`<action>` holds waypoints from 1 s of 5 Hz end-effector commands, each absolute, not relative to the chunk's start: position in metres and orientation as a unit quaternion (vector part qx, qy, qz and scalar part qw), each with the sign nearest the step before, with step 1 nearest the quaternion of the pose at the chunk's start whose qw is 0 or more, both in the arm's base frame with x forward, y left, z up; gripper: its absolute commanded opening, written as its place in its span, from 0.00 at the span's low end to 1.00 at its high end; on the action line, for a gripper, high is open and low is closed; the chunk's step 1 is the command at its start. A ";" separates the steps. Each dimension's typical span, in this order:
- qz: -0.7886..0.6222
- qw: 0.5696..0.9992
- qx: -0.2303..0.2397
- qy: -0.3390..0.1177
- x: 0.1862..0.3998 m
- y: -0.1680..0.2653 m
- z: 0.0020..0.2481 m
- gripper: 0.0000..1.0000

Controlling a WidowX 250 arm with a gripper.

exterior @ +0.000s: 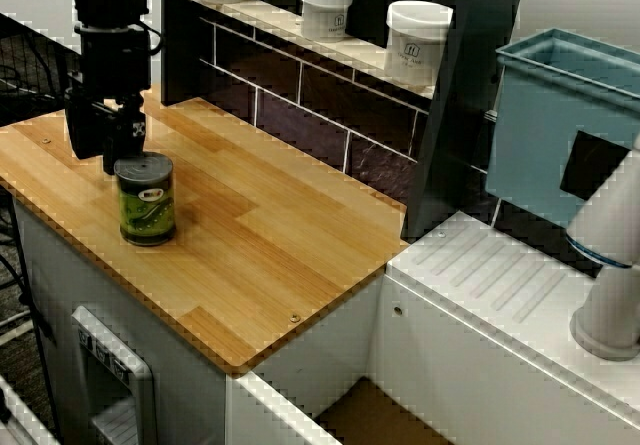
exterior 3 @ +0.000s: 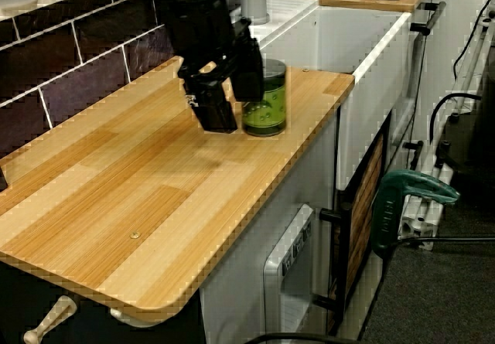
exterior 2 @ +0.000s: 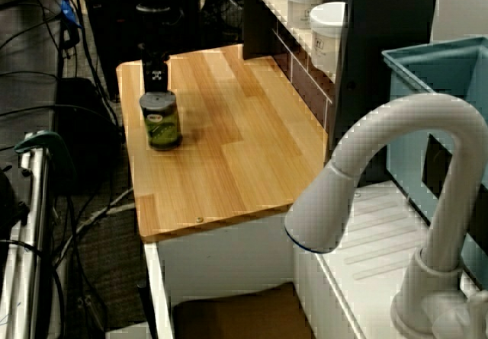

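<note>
Side view along the table is showing that my jaws are hanging apart just beside the green can, gripping nothing, so the can is standing upright on the table unaided.

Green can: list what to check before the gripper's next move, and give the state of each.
1. Can upright on the counter: ok.
2. Gripper open: ok, jaws apart.
3. Can between the jaws: not ok; the gripper stands beside it, low over the counter.
4. Finger apart from the can: cannot tell; the two overlap in the view from the counter's end.
5. Can set in from the counter's edge: ok.
</note>
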State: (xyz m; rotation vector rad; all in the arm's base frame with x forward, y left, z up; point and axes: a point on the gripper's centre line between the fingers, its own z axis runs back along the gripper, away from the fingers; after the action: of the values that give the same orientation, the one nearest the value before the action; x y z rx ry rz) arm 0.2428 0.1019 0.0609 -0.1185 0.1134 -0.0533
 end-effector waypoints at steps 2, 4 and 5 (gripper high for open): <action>-0.043 0.998 -0.047 -0.011 0.230 0.144 0.092 1.00; -0.128 0.991 -0.007 -0.036 0.198 0.136 0.073 1.00; -0.143 0.989 0.000 -0.038 0.195 0.130 0.065 1.00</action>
State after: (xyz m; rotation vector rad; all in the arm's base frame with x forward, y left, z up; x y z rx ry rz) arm 0.1911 0.1240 0.0540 -0.0349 -0.0429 -0.2831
